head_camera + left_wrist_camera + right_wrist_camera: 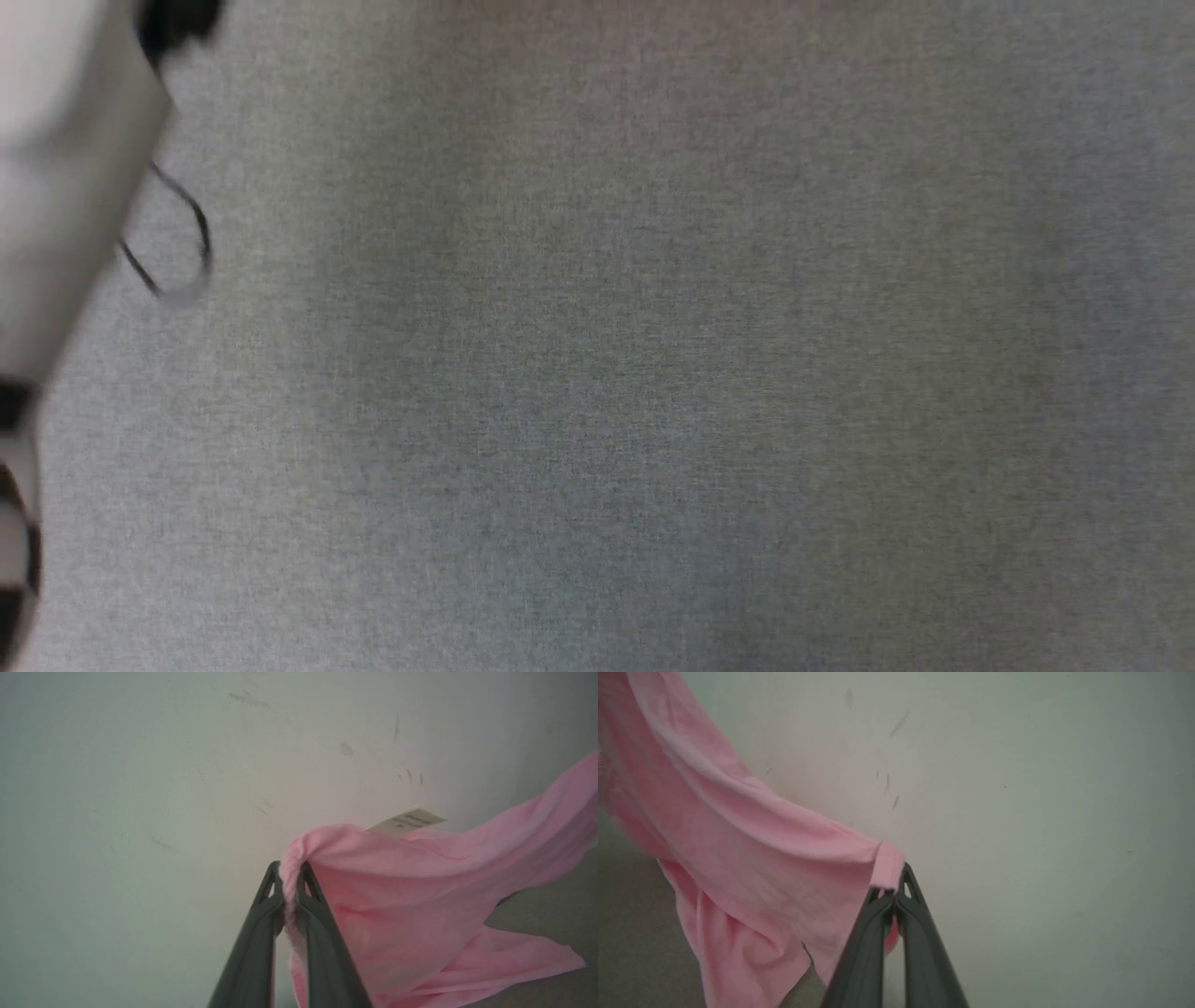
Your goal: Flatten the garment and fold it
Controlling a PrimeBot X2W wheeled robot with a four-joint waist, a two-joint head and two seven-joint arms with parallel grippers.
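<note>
Pink garment (411, 891): strung lengthwise between left hand (290, 879) and right hand (893, 889), both clamped on its edge, rest drooping.

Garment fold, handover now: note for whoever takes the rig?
Left gripper: fingers shut on a bunched edge of the garment, near its white tag.
Right gripper: fingers shut on a hemmed corner of it.
The garment hangs spread between the two in front of a pale wall; its lower folds droop toward the grey surface.
Done: lifted, both grips set.
Left: lay it flat, smooth it, fold.
</note>
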